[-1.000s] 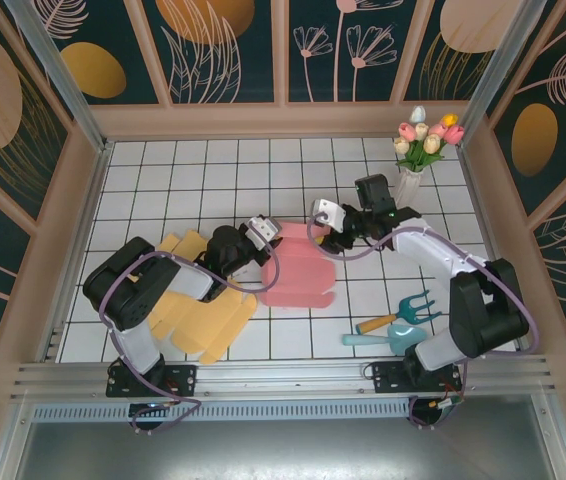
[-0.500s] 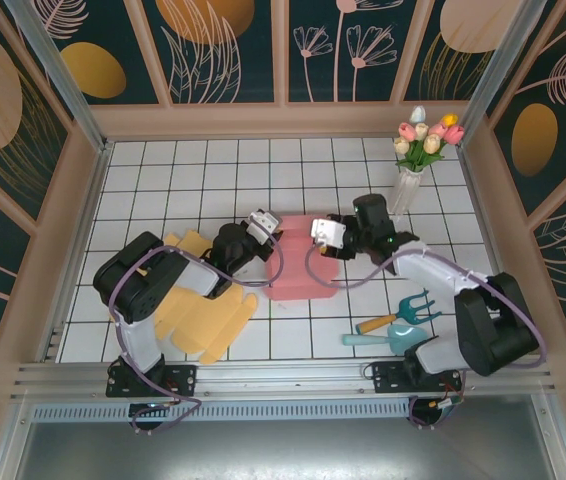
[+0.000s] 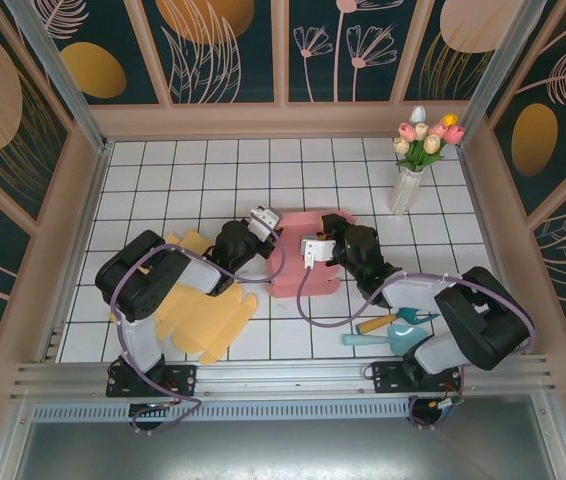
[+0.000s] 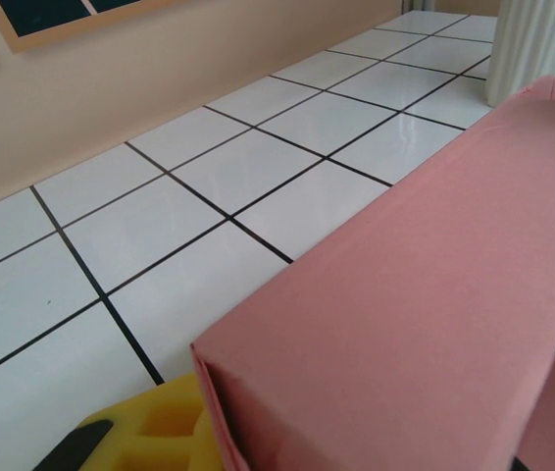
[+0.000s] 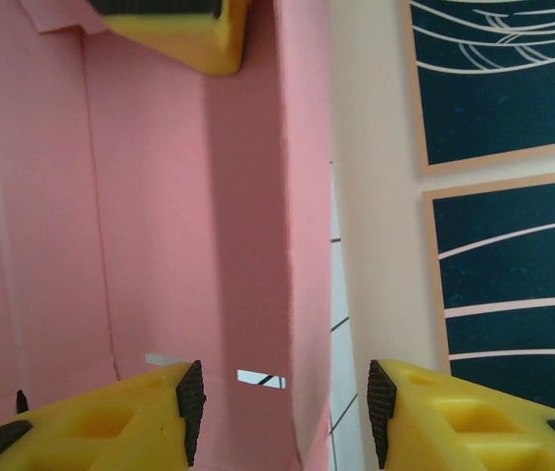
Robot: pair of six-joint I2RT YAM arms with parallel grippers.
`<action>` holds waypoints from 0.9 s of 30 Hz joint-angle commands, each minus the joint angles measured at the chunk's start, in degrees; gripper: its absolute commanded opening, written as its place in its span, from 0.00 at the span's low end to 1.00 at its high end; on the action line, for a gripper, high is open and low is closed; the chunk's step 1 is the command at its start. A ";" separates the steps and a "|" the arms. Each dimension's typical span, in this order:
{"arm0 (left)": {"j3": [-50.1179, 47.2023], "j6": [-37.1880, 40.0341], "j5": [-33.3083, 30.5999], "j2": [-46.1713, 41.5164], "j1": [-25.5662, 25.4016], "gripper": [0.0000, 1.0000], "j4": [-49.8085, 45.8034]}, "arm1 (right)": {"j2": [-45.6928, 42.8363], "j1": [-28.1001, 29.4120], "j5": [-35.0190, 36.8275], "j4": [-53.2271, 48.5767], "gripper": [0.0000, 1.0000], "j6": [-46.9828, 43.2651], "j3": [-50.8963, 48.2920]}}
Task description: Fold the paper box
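Observation:
The pink paper box [image 3: 293, 272] lies partly folded mid-table. My left gripper [image 3: 263, 226] is at its left rear corner, shut on the left end of the box's rear wall [image 4: 425, 285]. One yellow finger [image 4: 150, 432] shows beside that wall, and the other finger [image 5: 175, 29] shows inside the box. My right gripper [image 3: 315, 250] reaches in from the right and stands open. Its pads [image 5: 191, 407] straddle an upright pink wall [image 5: 307, 275] without touching it, one pad inside the box and one outside.
Flat yellow paper sheets [image 3: 198, 305] lie under the left arm. A white vase of tulips [image 3: 408, 180] stands at the back right. A teal garden fork [image 3: 413, 308] and trowel [image 3: 383, 338] lie near the right arm's base. Wooden walls enclose the tiled floor.
The right arm turned its wrist at the box, and its gripper now straddles a box wall with its jaws narrower. The left gripper kept its hold.

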 commanded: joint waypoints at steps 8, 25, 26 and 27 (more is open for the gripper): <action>0.48 0.94 -1.68 2.16 0.10 0.12 -2.89 | 2.10 -0.02 1.83 7.65 0.52 0.74 0.81; 2.05 0.48 -1.85 2.72 0.10 0.12 -5.24 | 15.57 -0.52 8.74 29.36 0.34 -3.43 -1.81; 2.14 0.33 -1.72 2.58 0.07 0.12 -5.51 | 16.30 -0.45 9.23 31.42 0.29 -3.90 -2.21; 2.15 0.15 -1.62 2.50 0.10 0.12 -5.59 | 17.04 -0.37 9.84 33.24 0.24 -4.30 -2.56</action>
